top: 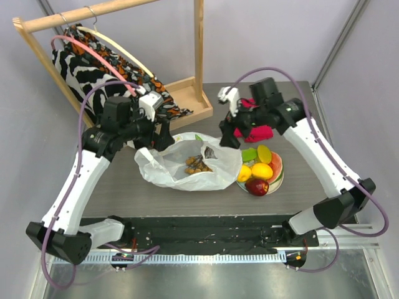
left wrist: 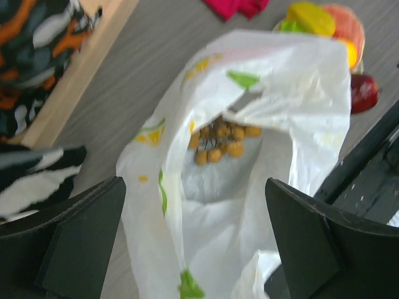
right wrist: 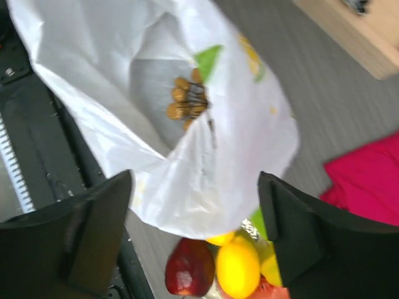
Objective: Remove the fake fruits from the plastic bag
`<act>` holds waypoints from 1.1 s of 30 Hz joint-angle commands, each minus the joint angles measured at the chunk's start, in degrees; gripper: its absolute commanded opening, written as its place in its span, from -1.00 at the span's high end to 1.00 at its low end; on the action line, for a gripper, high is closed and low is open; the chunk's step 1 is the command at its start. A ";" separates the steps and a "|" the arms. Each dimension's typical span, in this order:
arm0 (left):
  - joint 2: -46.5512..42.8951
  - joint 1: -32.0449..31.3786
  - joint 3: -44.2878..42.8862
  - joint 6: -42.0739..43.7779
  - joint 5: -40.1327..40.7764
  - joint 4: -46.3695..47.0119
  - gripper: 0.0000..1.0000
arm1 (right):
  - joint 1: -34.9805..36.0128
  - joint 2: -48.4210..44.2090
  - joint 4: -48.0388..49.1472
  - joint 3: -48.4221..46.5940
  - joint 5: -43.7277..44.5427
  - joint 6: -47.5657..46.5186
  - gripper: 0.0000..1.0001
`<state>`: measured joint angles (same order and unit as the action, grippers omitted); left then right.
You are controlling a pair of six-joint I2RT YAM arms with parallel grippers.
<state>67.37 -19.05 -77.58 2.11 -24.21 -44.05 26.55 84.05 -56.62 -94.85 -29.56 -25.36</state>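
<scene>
Right now both pincers hang spread wide, gripping nothing. The left gripper (top: 163,134) is over the back-left edge of the plastic bag (top: 177,168), the right gripper (top: 229,136) over its back-right corner. The bag lies crumpled, mouth open, below and between them, and the brownish grape cluster (left wrist: 221,142) sits inside it. Near the right gripper, outside the bag and against its edge, is a pile: lemons (top: 262,170), apple (top: 257,186), green piece (top: 249,154). A red cloth (top: 259,132) lies just beside the right gripper, on its outer side.
</scene>
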 commanded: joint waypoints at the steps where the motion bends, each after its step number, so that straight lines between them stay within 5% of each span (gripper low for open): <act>1: -5.49 1.99 4.71 5.89 4.66 -9.38 -1.00 | 7.19 6.02 0.10 -3.05 -0.76 -2.05 -0.66; 4: -7.78 4.98 7.08 5.02 7.07 -12.18 -0.90 | 12.19 11.65 -0.94 -5.86 -1.55 -4.07 -0.40; 12: -12.18 11.40 10.96 1.23 -5.93 -13.43 -0.33 | 17.31 25.01 3.70 -9.73 2.30 -5.32 0.02; 19: -13.50 14.91 12.10 0.44 -13.32 -12.73 1.00 | 19.07 35.29 10.39 -12.90 14.35 -1.44 0.14; 22: -13.41 15.53 12.63 0.62 -15.16 -12.46 1.00 | 19.07 37.23 11.18 -12.56 17.78 -1.44 0.06; 27: -13.23 16.76 13.51 -0.79 -17.71 -11.58 1.00 | 19.42 39.61 11.88 -10.27 20.33 -1.88 -0.37; 33: -13.32 17.82 13.60 -1.05 -18.51 -11.41 1.00 | 20.21 41.19 17.05 -7.55 25.23 -1.80 -0.42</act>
<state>54.52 -2.09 -64.14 1.83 -39.86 -57.21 45.76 124.55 -45.15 -103.11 -9.56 -27.46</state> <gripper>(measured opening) 0.012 0.708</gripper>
